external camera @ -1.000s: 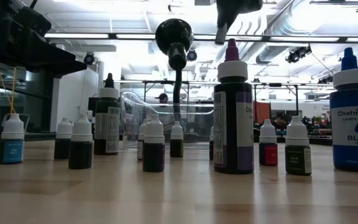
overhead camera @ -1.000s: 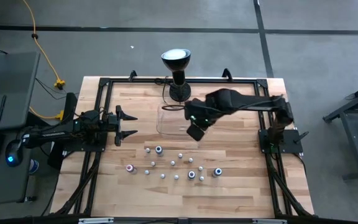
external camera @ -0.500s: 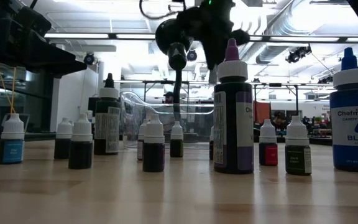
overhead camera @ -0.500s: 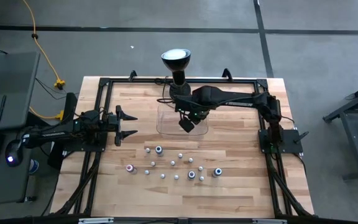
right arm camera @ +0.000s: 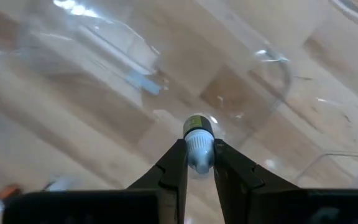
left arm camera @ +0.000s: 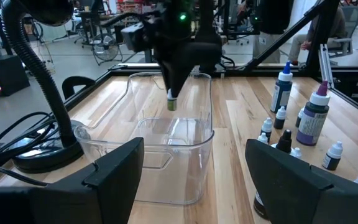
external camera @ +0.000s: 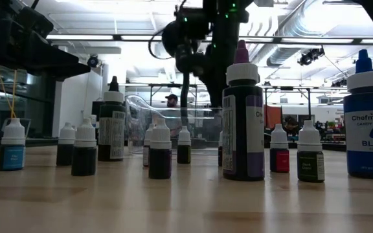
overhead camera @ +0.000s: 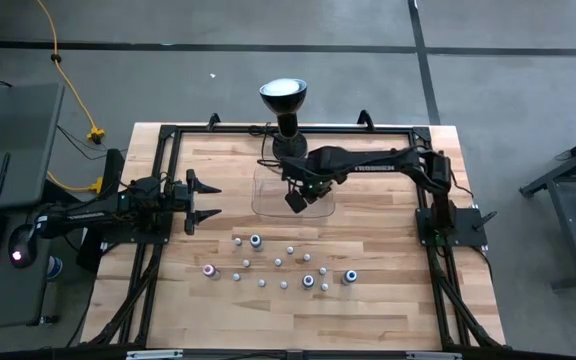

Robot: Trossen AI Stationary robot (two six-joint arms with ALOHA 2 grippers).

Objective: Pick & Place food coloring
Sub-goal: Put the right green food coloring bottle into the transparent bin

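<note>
The worktop is pale wood with a plank grain, framed in black. The tray is clear. The lamp is black with a white-lit head. The bottle in the black right claw has a white cap and olive-green body. The loose bottles are mostly white-capped; one is blue, one dark purple. The left claw is black.

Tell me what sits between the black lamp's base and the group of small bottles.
The clear plastic tray, with the right gripper holding a small bottle above it, per the high view.
</note>
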